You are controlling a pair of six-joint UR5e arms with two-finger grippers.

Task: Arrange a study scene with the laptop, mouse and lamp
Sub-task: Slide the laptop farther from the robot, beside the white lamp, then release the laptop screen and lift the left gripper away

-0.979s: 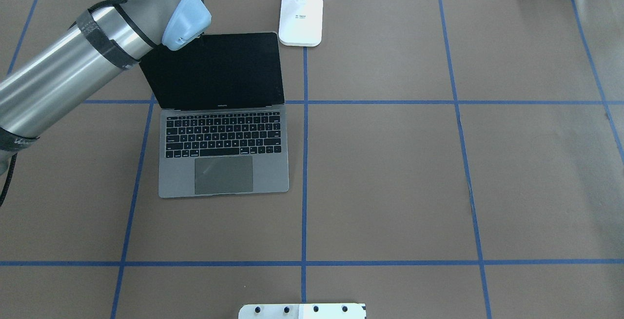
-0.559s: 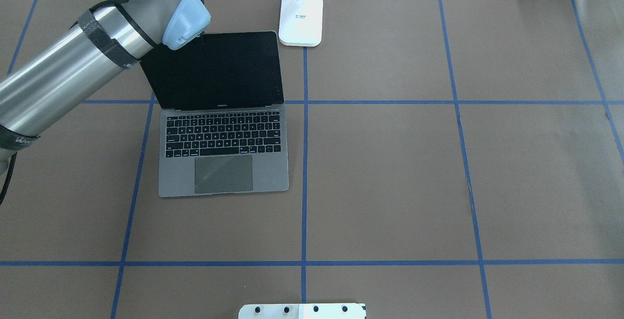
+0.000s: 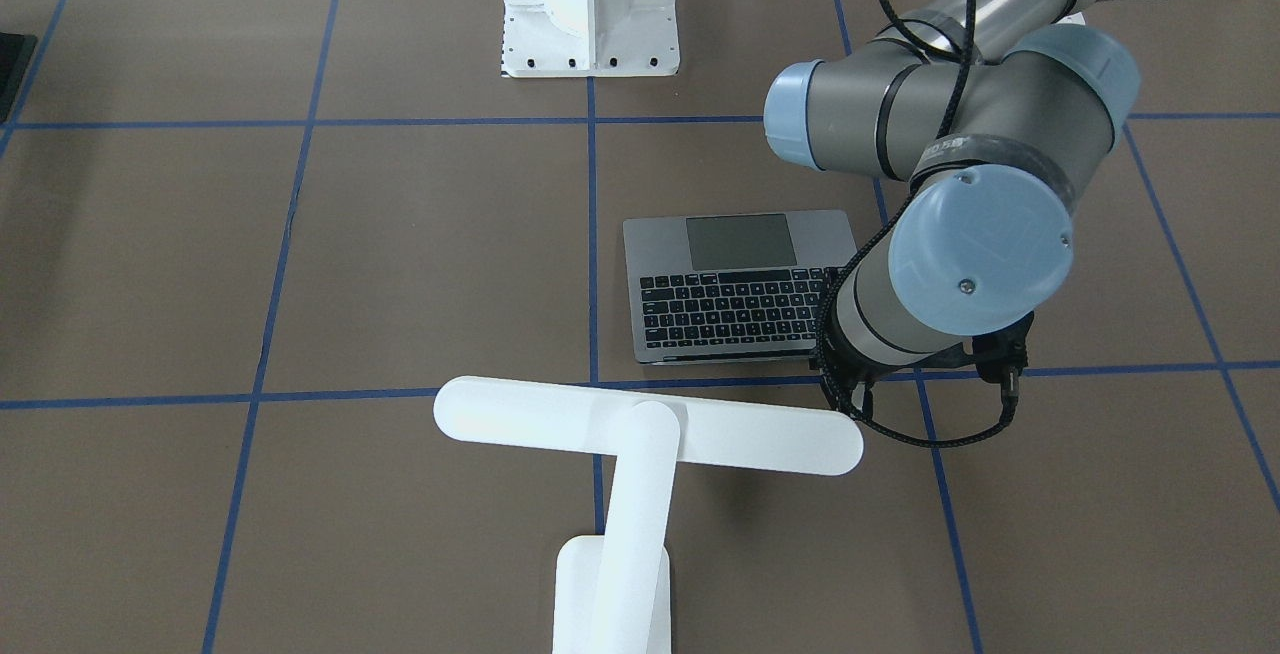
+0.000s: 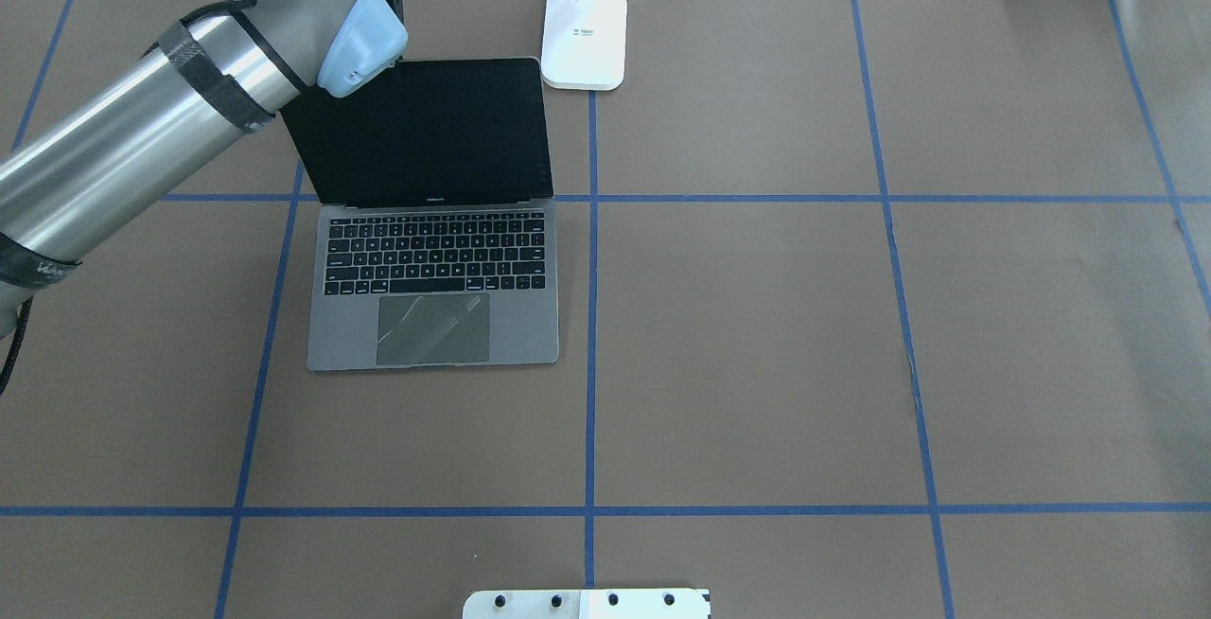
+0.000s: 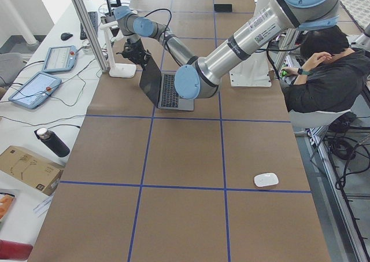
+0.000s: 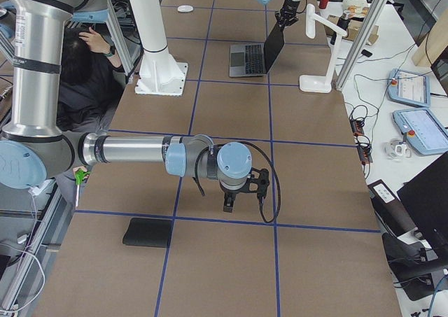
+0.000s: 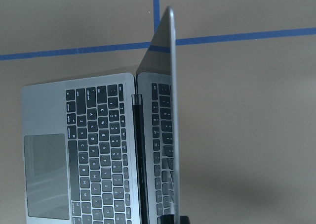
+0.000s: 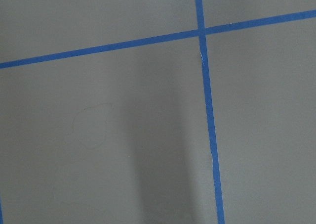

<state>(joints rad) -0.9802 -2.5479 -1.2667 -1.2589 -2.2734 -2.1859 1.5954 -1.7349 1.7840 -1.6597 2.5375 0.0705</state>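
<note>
The laptop (image 4: 435,221) stands open left of the table's middle, keyboard towards the robot. In the left wrist view its lid (image 7: 170,110) shows edge-on, and my left gripper (image 7: 171,217) is shut on the lid's top edge. The left wrist (image 3: 975,254) hides that grip in the front view. The lamp's base (image 4: 584,37) stands just beyond the laptop's far right corner, and its bar head (image 3: 650,424) hangs over the table. The mouse (image 5: 266,179) lies far off at the table's left end. My right gripper (image 6: 229,205) hovers over bare table; it is open.
A flat black pad (image 6: 148,231) lies near the table's right end. The white ribbed pedestal (image 3: 590,4) stands at the robot's side of the table. A seated person (image 5: 324,71) is behind the robot. Tablets (image 6: 409,86) and cables lie beyond the far edge.
The left gripper has moved slightly away from the robot with the lid's top edge. The lid now leans further back, and the laptop's front edge has shifted a little away.
</note>
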